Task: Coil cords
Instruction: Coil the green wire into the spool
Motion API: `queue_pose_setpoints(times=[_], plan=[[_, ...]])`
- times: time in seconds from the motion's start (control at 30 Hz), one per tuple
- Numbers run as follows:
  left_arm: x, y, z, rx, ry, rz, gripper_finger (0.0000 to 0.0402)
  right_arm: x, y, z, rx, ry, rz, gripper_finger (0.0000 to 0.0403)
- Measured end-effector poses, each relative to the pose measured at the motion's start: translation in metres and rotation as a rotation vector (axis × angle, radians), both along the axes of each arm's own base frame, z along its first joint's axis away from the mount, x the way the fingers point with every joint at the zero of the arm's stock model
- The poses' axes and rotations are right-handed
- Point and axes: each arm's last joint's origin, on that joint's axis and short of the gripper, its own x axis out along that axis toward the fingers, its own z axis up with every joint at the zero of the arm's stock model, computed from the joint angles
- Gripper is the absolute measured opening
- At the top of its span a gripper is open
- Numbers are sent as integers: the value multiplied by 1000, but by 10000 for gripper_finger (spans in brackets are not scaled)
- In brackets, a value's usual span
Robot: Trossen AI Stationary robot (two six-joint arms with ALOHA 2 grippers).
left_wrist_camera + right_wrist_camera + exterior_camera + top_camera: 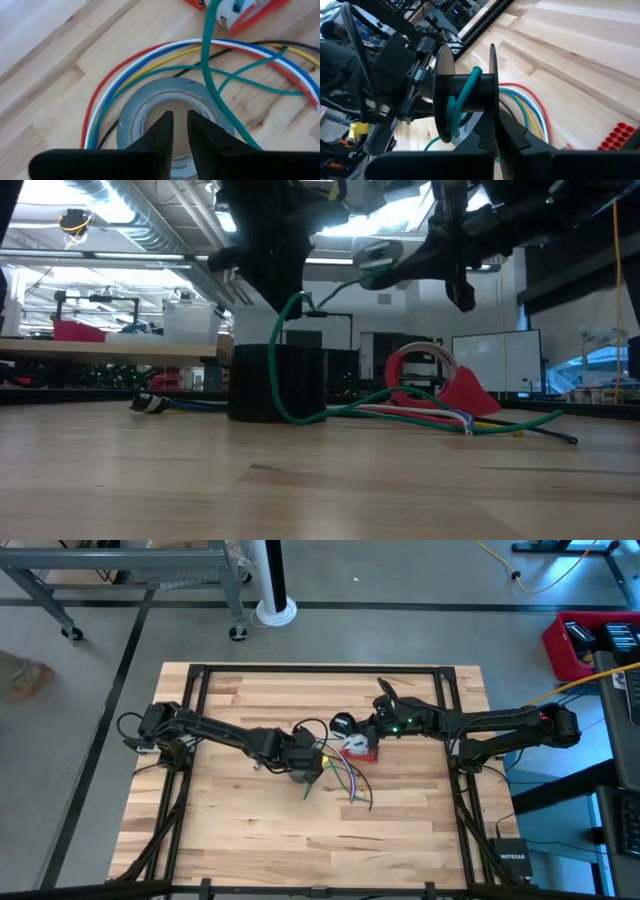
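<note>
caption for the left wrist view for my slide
Left gripper hovers over the grey tape roll, ringed by coloured cords, a green cord crossing it.

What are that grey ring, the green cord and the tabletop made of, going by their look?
The grey ring looks like a roll of tape: dull grey layered band around a pale, probably cardboard, core. The green cord seems plastic-coated wire, smooth, bending freely. The tabletop appears to be wood: pale joined strips with visible grain, matte.
</note>
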Motion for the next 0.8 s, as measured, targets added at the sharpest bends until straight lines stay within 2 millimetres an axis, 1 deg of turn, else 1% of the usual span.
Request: queue_pose_setpoints(times=[0.2, 0.5, 0.8], plan=[[-1, 7, 8, -40, -34, 12, 49, -1, 0, -2, -6, 20, -7, 3], [10, 3, 15, -134, -165, -27, 49, 0, -1, -1, -22, 14, -21, 3], [11, 3, 15, -144, -176, -24, 49, 0, -1, -1, -23, 11, -21, 3]])
